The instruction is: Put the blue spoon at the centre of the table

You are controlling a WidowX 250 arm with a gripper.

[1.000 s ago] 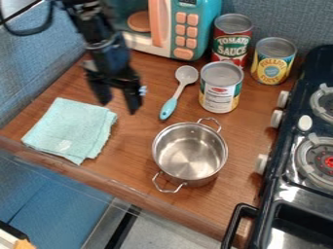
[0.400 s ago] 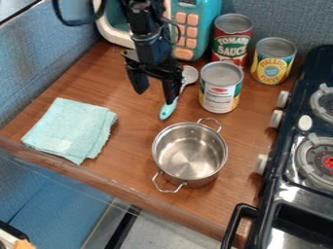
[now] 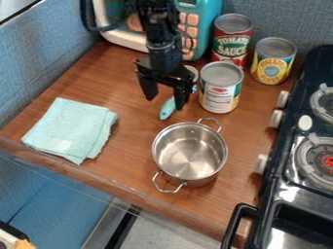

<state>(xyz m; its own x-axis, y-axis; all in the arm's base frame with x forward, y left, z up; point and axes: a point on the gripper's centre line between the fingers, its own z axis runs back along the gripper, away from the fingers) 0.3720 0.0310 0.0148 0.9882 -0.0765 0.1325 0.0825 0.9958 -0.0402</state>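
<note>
- Well, my claw (image 3: 166, 102) hangs open; closing misaligned could miss the spoon (image 3: 168, 108).
- Swinging low, I might knock the nearest can (image 3: 219, 96) or the pot (image 3: 189, 154).

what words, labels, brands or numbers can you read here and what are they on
"TOMATO SAUCE" – the red-and-green can
"PINEAPPLE" – the yellow-and-blue can, with a smaller word under it too small to read
Too small to read: the red mark and fine print on the white-labelled can, and the marks on the toy microwave
</note>
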